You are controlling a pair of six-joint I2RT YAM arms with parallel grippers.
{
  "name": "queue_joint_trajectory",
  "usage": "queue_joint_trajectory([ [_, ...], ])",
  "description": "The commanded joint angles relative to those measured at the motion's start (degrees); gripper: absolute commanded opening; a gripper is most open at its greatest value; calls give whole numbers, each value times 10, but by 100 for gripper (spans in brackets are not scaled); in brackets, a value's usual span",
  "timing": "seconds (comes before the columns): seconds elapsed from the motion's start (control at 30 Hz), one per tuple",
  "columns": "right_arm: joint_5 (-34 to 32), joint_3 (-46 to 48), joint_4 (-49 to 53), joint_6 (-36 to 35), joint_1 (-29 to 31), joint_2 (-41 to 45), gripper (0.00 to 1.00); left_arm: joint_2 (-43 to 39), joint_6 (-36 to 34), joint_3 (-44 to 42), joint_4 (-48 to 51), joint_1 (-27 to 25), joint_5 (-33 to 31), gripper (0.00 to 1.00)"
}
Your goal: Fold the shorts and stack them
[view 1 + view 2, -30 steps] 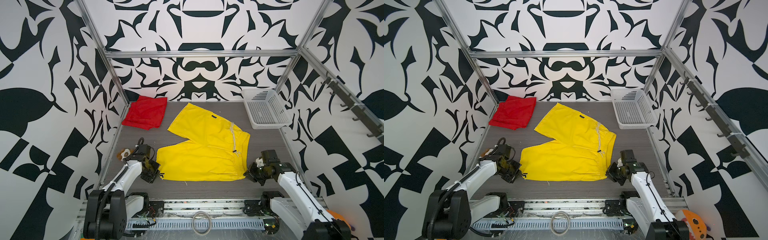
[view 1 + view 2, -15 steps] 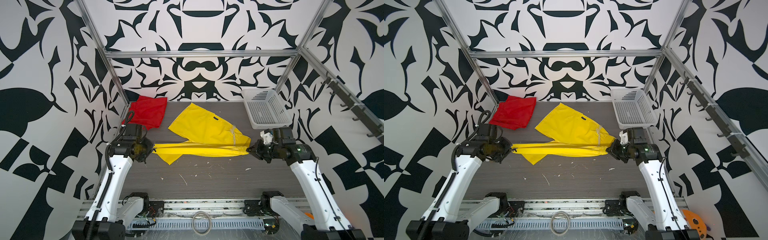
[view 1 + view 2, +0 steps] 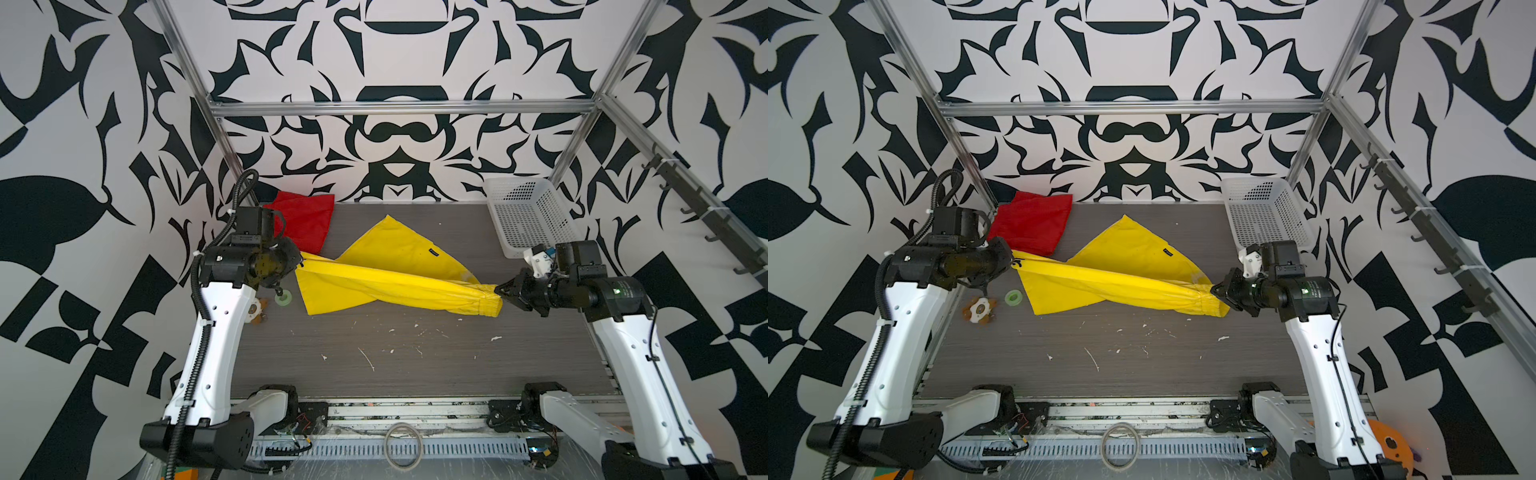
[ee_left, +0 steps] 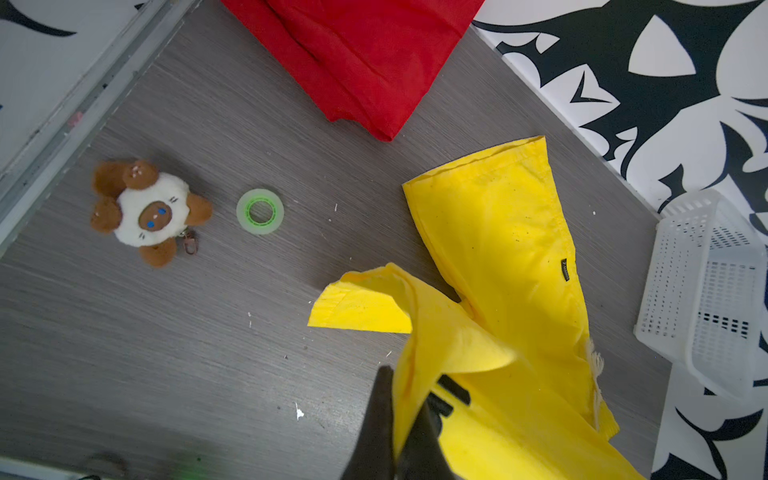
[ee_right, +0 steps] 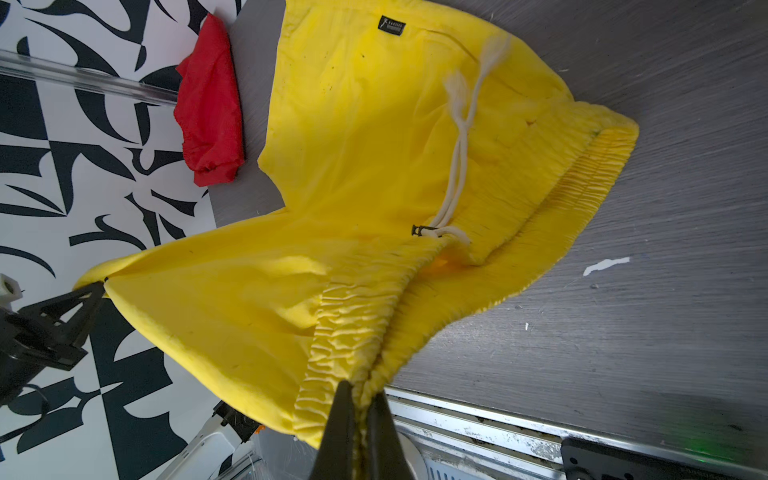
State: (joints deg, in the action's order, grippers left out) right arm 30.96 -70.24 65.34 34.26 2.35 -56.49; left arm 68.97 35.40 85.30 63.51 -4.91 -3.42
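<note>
Progress stands at about the halfway mark, in my judgement. Red shorts (image 3: 307, 220) lie as a compact folded bundle in the far left corner of the tabletop (image 3: 415, 357) with neither arm on them, so I count that pair as done. Yellow shorts (image 3: 395, 270) are mid-fold. The left gripper (image 3: 299, 263) is clamped on fabric near a leg hem, and the right gripper (image 3: 500, 290) is pinched tight on the gathered waistband. The near half is raised and stretched between them across the middle of the tabletop, while the far leg lies flat, pointing toward the far edge. The drawstring (image 5: 457, 124) lies loose on the fabric. Outstanding, as I read it: lay the raised half over the flat leg, fold again to size, then set the yellow pair on the red. No stack exists yet. The white basket (image 3: 528, 216) in the far right corner plays no part.
</note>
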Motion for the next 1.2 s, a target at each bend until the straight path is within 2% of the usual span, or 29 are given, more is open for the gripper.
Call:
queue_joint_trajectory([
  [0.0, -53, -17, 34, -14, -9, -23, 0, 34, -47, 39, -18, 8, -72, 0],
  [0.4, -24, -21, 45, -46, -47, -151, 0, 229, -109, 204, -78, -41, -85, 0],
  [0.67, 15, 30, 48, -64, -69, -178, 0, 370, -149, 350, -63, -72, -101, 0],
  [0.93, 53, 94, 12, -91, -113, -231, 0, 514, -178, 494, -67, -113, -120, 0],
  [1.13, 67, 109, -43, -98, -148, -293, 0, 619, -190, 564, -132, -143, -117, 0],
  [1.17, 71, 112, -56, -98, -151, -306, 5, 640, -187, 578, -136, -145, -114, 0],
])
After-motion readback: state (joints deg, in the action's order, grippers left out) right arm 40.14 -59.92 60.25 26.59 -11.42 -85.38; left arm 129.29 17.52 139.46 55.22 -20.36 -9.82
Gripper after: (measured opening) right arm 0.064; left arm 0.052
